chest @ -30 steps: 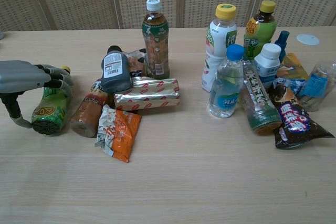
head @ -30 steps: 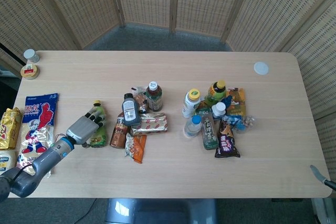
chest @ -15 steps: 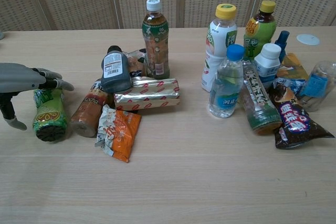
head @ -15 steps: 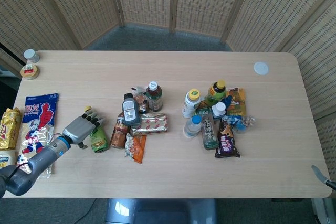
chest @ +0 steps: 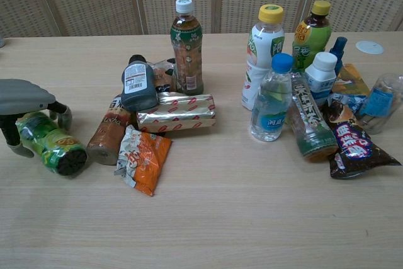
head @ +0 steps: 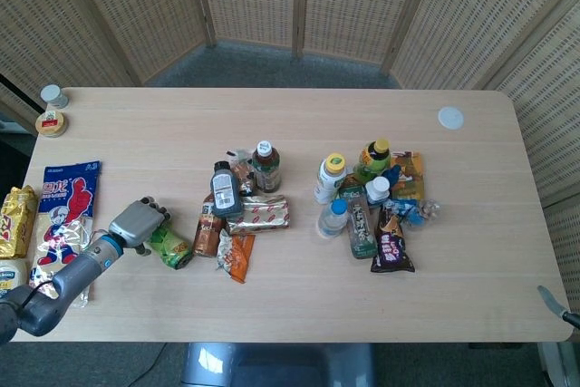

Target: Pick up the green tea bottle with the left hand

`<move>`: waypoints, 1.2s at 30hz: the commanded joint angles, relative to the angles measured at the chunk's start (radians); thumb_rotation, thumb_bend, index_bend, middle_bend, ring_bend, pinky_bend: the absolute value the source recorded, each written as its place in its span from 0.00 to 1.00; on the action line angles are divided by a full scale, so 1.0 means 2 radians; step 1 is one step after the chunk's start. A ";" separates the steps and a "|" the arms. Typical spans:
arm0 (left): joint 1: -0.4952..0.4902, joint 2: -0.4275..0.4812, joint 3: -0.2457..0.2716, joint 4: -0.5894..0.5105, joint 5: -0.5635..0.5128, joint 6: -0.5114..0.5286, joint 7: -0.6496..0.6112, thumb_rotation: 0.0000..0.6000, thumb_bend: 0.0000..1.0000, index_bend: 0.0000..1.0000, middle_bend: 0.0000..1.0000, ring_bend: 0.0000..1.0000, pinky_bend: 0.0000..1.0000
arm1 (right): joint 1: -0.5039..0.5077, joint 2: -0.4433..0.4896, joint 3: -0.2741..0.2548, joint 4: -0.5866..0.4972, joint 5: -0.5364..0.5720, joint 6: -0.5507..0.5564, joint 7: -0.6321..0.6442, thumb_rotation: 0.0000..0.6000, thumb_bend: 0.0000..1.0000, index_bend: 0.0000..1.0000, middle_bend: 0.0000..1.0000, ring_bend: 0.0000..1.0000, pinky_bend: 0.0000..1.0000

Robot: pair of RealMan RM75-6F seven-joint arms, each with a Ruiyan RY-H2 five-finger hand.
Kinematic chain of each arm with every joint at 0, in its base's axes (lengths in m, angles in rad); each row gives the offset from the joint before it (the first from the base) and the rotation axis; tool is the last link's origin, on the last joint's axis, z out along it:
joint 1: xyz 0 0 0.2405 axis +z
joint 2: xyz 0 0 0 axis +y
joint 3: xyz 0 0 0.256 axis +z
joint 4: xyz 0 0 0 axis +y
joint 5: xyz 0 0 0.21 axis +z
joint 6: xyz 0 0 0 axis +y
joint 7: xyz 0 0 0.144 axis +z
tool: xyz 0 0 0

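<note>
The green tea bottle [head: 169, 247] [chest: 51, 146] lies on its side on the table, left of the snack pile, with its base pointing toward the front right. My left hand [head: 136, 222] [chest: 22, 96] sits over the bottle's upper half. Its fingers curl down on both sides and grip the bottle, whose cap is hidden under the palm. The bottle still rests on the tabletop. Of my right hand only a grey tip [head: 550, 300] shows at the lower right edge of the head view, and its fingers are hidden.
A brown bottle [chest: 107, 135] lies just right of the green tea bottle, with an orange packet [chest: 142, 159] in front of it. Snack bags [head: 66, 209] lie along the table's left edge. Upright bottles [chest: 187, 45] and a bottle cluster [chest: 271, 61] stand further right.
The left hand's fingers, stretched over the bottle earlier, have curled around it. The bottle has swung so its base points front right, and the hand has shifted slightly left.
</note>
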 commanded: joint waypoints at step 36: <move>0.070 0.241 -0.147 -0.268 -0.057 0.209 -0.182 1.00 0.29 0.61 0.75 0.72 0.63 | 0.029 -0.037 -0.002 0.028 -0.005 -0.041 0.015 0.60 0.15 0.00 0.00 0.00 0.00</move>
